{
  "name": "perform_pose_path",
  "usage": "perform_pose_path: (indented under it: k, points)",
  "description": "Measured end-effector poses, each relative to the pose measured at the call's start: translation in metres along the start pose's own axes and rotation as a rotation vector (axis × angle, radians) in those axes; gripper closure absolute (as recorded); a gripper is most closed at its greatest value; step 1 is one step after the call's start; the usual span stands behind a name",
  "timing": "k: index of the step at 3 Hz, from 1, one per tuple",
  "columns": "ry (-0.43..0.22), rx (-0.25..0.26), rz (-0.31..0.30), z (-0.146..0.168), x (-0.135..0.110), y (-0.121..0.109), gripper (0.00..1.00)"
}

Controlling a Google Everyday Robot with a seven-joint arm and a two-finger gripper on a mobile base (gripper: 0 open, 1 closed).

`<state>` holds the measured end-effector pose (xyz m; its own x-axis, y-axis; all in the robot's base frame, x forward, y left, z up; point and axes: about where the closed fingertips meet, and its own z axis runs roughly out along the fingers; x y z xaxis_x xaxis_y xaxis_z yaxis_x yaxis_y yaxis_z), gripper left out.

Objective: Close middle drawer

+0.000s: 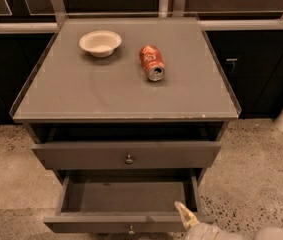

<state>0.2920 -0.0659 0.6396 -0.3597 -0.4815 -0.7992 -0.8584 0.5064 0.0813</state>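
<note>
The middle drawer [123, 196] stands pulled well out of the cabinet [212, 134], at 6 o'clock in the view. Its shallow grey inside is bare, and its flat front runs along the bottom edge of the view, with a small round knob [130, 230] at the centre. Above it, the upper drawer [81, 155] sits out only a little, leaving a dark gap under the top; its own knob [129, 159] is at the middle of its front.

The gripper [185, 214] comes in at about 5 o'clock. Its pale tip lies at the right end of the middle drawer's front edge, close enough that contact cannot be judged. Whether the gripper is open or closed cannot be told, since most of it is cut off by the frame. The pale arm [221, 232] trails off behind it toward 4 o'clock.

On the grey surface [106, 94], a shallow white bowl [100, 42] sits upright at 11 o'clock. A red can [151, 62] lies on its side near the bowl, at its 3 o'clock, apart from it, with its metal end toward 6 o'clock. A speckled floor [261, 174] shows on either side.
</note>
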Motion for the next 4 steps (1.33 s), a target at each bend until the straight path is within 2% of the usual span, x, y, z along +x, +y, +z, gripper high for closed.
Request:
perform_pose_path:
  k: [1, 2, 3, 4]
  points:
    - [-0.012, 0.016, 0.073, 0.019, 0.029, -0.005, 0.17]
    - [-0.012, 0.016, 0.073, 0.019, 0.029, -0.005, 0.40]
    - [-0.005, 0.047, 0.125, 0.019, 0.047, -0.013, 0.64]
    - [0.003, 0.145, 0.202, 0.016, 0.101, -0.052, 0.87]
